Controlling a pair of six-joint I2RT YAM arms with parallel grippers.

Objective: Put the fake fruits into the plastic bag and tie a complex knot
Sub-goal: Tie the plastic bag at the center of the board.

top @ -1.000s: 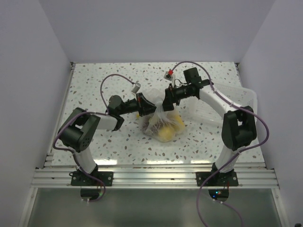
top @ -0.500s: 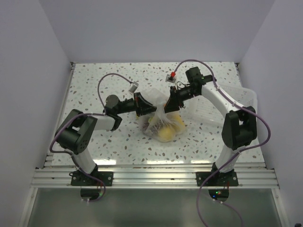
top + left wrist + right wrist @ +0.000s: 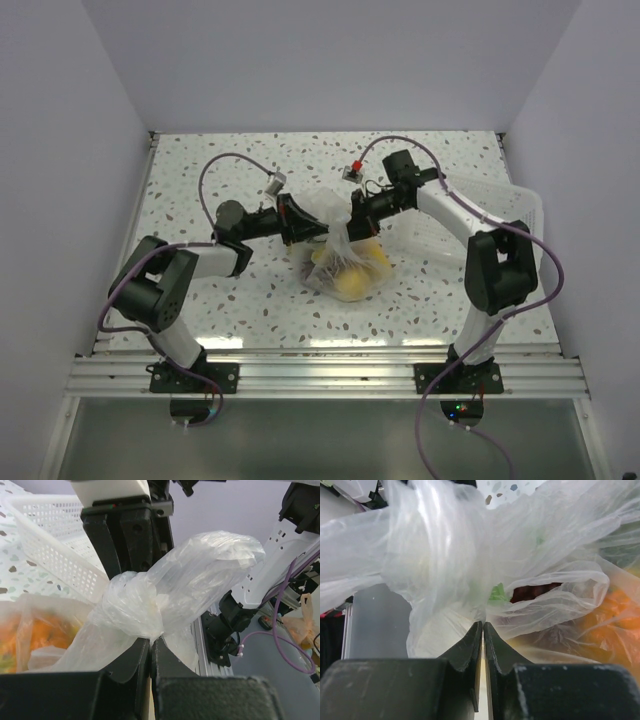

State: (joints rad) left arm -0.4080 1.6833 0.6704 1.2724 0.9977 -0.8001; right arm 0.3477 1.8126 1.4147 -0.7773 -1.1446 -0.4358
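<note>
The plastic bag (image 3: 343, 262) rests mid-table with yellow and orange fake fruits (image 3: 352, 281) inside. Its neck is bunched into a whitish knot (image 3: 328, 213) held up between the two arms. My left gripper (image 3: 306, 222) comes in from the left, shut on a fold of the bag (image 3: 150, 615) just under the knot (image 3: 131, 606). My right gripper (image 3: 346, 214) comes in from the right, its jaws pressed together on the film (image 3: 483, 623). A dark reddish fruit (image 3: 535, 591) and an orange one (image 3: 616, 616) show through the plastic.
A white slotted tray (image 3: 500, 215) lies at the right, behind the right arm, and appears as a basket wall (image 3: 47, 545) in the left wrist view. Purple cables loop above both arms. Grey walls close in the table on three sides.
My right gripper has gone from open to shut on the bag's neck. My left gripper has risen slightly, drawing the neck up with it.
</note>
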